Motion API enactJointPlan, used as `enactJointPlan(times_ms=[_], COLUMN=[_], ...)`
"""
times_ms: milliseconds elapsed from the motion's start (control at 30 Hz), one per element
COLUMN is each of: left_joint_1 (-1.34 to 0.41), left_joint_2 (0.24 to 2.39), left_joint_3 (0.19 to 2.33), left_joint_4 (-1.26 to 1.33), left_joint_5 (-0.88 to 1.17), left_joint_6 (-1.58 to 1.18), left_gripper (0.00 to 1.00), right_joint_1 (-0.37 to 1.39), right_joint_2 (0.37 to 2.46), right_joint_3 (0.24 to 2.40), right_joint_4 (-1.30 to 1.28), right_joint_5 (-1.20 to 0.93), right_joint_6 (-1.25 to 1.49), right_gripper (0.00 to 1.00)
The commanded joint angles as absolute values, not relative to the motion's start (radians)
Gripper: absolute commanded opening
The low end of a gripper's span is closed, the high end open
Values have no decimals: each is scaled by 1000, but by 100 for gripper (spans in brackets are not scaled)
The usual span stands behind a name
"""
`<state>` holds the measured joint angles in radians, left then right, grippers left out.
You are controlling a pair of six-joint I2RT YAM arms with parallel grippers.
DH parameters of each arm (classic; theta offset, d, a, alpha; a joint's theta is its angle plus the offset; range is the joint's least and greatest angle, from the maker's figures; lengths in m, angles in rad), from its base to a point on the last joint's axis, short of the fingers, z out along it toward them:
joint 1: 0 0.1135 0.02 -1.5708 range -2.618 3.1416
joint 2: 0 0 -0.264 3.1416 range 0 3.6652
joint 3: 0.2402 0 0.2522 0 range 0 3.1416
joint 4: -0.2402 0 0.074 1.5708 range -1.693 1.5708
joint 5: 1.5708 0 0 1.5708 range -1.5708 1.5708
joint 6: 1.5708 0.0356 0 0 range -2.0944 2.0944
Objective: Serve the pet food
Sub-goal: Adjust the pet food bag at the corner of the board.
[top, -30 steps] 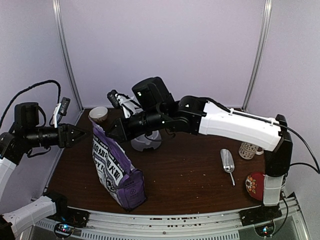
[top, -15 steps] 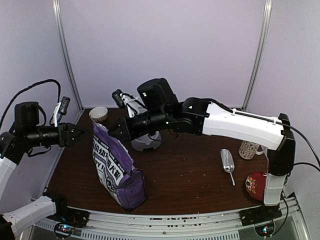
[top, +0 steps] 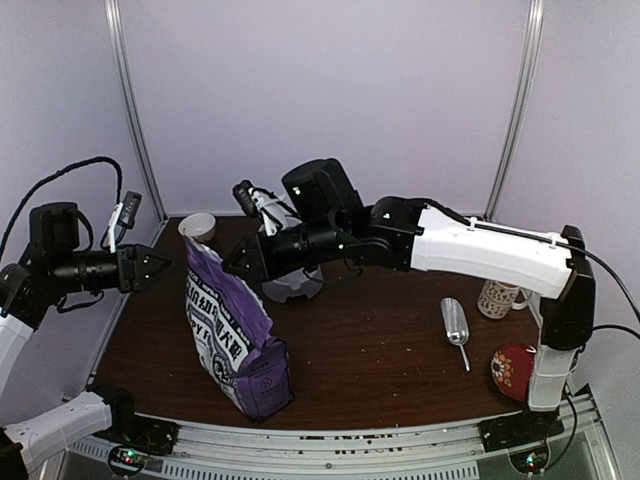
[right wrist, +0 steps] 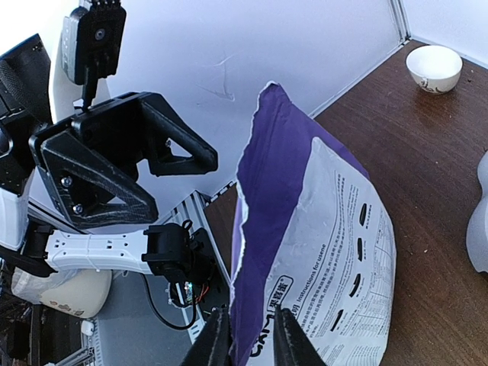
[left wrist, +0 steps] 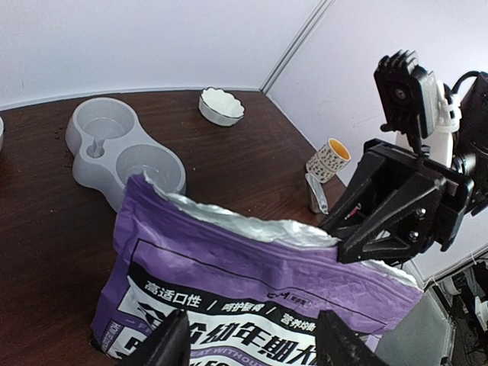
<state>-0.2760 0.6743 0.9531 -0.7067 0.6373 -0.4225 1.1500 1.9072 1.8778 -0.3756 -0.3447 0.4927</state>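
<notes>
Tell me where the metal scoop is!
In the top view the scoop lies flat on the right side of the table, just left of the mug and the red disc.

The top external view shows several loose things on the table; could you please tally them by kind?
Purple printed pet-food bag: 1
Grey plastic double bowl: 1
Small white round bowl: 1
Silver metal scoop: 1
Patterned white ceramic mug: 1
Red patterned round disc: 1
Total: 6
</notes>
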Motion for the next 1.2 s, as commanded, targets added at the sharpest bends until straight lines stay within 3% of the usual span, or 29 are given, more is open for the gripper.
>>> enactJointPlan(times_ms=[0,333,633,1167], left_joint_1=[-305,-367,-459,-485], left_joint_2=[684,690,741,770], left_joint_3=[947,944,942,936], left_joint_4=[-652,-615,-565,-534], left_joint_5=[636,601,505,476], left_joint_6=[-432,-487,-541,-562], left_gripper=[59,59,58,58], right_joint_1=[1139,1138,1138,1126], right_joint_2=[1882,1878,1880,1858], right_joint_3=[1847,1845,1885,1875], right_joint_4=[-416,-388,-369,-354], right_joint_5=[-348,-395,-451,-423], right_joint_6=[477,491,494,496], right_gripper=[21,21,39,34])
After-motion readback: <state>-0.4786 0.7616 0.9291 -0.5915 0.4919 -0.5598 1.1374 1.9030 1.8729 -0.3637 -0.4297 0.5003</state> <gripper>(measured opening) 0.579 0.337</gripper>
